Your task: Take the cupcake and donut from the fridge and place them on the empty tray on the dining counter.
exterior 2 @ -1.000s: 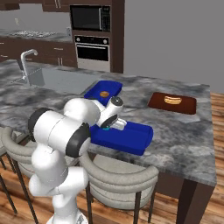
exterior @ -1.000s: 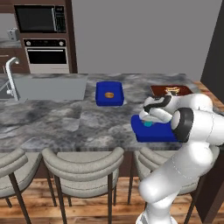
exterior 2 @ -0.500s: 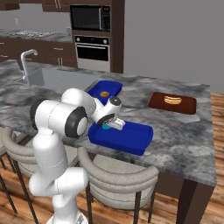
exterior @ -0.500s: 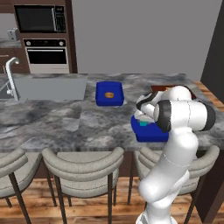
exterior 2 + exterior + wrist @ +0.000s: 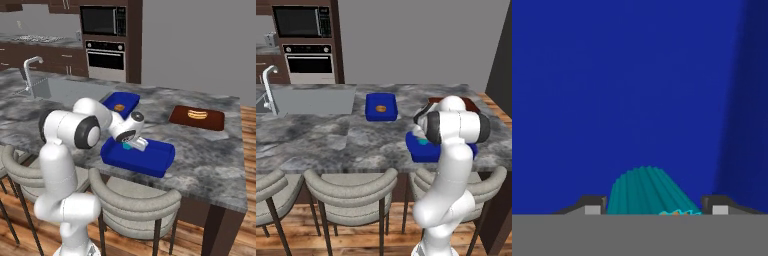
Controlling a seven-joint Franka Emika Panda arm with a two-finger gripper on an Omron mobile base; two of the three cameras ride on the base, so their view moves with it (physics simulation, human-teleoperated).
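Blue tray sits on the surface, teal cupcake just over it | right base: pincer low over tray | hand: fingers hold the cupcake's wrapper; it may tip if let go tilted.

Items we cannot fully read:

- Cupcake: in the hand view only the teal wrapper shows between the end effector fingertips; the bottom band cuts off its frosting.
- Tray: in the left base view the arm covers its right half; we see a teal speck inside.
- Smaller blue tray: its brown contents are too small for us to identify.
- Brown tray: mostly hidden behind the arm in the left base view.
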